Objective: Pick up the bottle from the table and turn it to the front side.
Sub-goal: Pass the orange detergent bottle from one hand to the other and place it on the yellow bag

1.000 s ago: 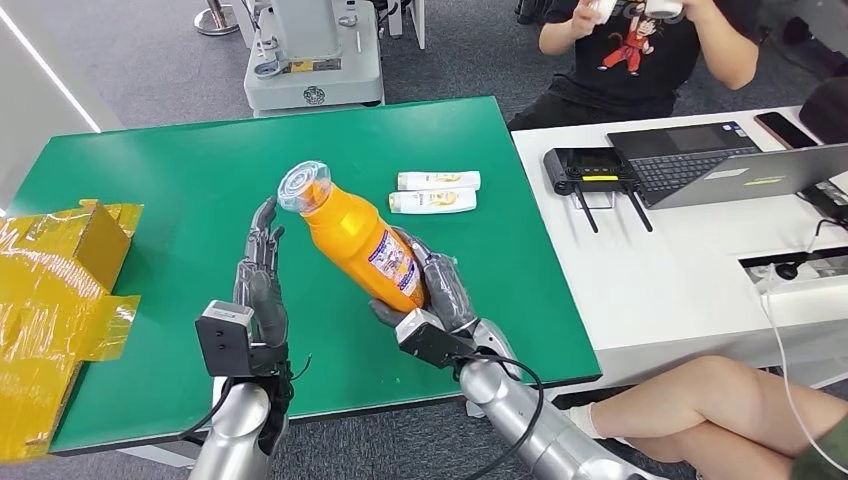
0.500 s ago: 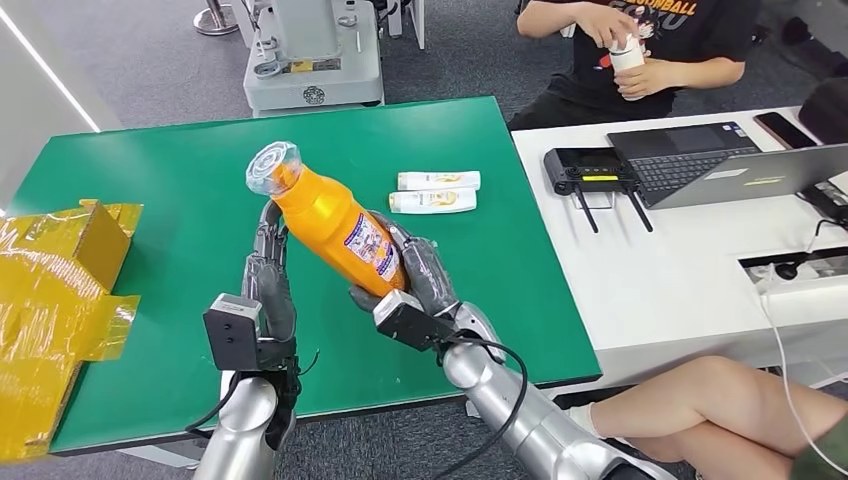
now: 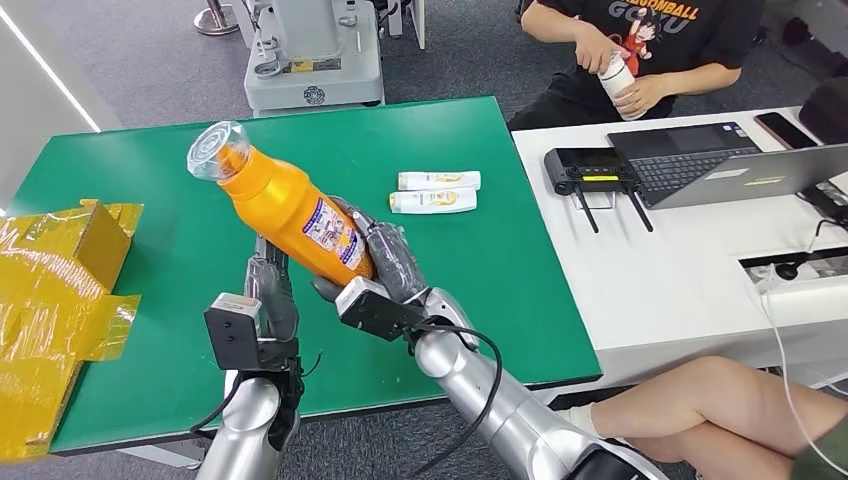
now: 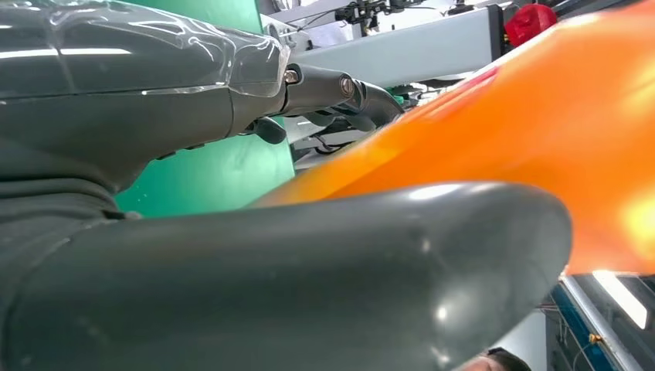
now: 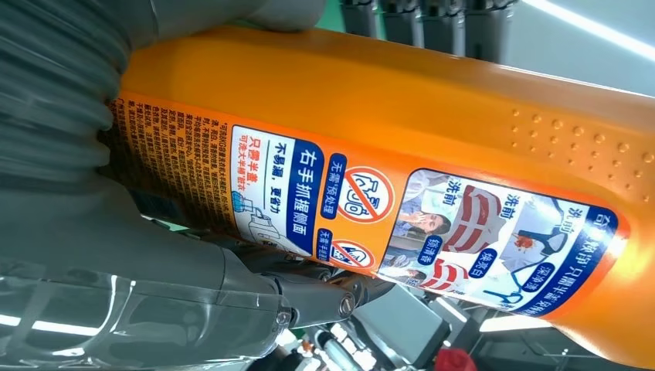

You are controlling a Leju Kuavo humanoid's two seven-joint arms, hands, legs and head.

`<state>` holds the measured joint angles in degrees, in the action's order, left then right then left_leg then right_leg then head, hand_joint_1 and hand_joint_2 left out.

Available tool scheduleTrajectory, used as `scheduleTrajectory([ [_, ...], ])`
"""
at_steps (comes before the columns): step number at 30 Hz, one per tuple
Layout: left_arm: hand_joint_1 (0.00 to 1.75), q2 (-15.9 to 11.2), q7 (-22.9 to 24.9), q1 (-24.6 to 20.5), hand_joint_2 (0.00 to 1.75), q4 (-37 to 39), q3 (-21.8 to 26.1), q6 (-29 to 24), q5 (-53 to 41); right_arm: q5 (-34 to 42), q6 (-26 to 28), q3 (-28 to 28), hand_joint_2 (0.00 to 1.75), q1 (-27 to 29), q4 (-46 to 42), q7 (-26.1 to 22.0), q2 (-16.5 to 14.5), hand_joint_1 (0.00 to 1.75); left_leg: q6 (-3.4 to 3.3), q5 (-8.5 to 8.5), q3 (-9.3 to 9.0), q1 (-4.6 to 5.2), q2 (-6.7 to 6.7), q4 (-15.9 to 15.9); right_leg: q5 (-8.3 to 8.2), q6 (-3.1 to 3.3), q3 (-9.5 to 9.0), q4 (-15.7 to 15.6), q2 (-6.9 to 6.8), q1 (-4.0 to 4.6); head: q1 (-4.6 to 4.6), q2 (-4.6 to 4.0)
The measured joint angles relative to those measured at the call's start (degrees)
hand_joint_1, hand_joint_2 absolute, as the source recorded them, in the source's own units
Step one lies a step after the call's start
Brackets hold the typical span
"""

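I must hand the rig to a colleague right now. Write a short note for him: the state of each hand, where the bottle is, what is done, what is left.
Right hand: grips the orange bottle at its lower body, lifted off the green table, tilted, cap end up and toward the robot's left.
Left hand: under the bottle, fingers against its underside; whether it grips, I cannot tell.
Done: bottle picked up.
Left: turning it to the front; the label with instruction text and pictures faces the right wrist camera, probably the back.
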<state>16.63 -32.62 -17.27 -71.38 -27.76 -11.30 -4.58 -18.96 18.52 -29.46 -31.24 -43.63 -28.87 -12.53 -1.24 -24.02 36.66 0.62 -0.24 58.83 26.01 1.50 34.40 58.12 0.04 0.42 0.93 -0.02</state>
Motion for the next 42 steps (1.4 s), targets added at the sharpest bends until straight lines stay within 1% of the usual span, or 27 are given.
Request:
scheduleTrajectory([
  [7,0.0,0.0,-0.3,-0.2,0.0,0.3,0.0,-0.5,0.2,-0.1,-0.9,-0.4,1.75,-0.7,1.0,-0.4,-1.6,1.75,0.0,0.0,0.0,0.0,0.0,0.0,0.0,0.0,0.0,0.0,0.0,0.0,-0.01,0.0],
  [14,0.0,0.0,-1.1,-0.8,0.0,0.6,0.1,-1.3,0.1,0.1,-0.9,-0.5,1.75,-1.0,2.3,-1.0,-2.1,1.75,0.0,0.0,0.0,0.0,0.0,0.0,0.0,0.0,0.0,0.0,-0.01,0.0,-0.01,0.0],
  [18,0.0,0.0,-1.3,-1.0,1.75,0.6,0.1,-1.3,0.3,0.1,-1.0,-0.5,1.75,-1.2,2.9,-1.1,-2.1,1.75,0.0,0.0,0.0,0.0,0.0,0.0,0.0,0.0,0.0,0.0,-0.01,0.0,-0.01,0.0],
  [31,0.0,0.0,-1.8,-1.3,1.75,1.0,0.6,-1.1,1.2,0.2,-1.5,-0.5,1.75,-1.3,3.3,-1.4,-2.1,1.75,0.0,0.0,0.0,0.0,0.0,0.0,0.0,0.0,0.01,0.0,0.0,0.0,-0.01,0.0],
  [42,0.0,0.0,-2.3,-2.9,1.75,2.9,1.0,0.0,2.1,0.9,-1.5,-0.5,1.75,-1.5,4.6,-2.7,-2.1,1.75,0.0,0.0,0.0,0.0,0.0,0.0,0.0,0.0,0.0,0.0,0.0,0.0,-0.01,0.0],
])
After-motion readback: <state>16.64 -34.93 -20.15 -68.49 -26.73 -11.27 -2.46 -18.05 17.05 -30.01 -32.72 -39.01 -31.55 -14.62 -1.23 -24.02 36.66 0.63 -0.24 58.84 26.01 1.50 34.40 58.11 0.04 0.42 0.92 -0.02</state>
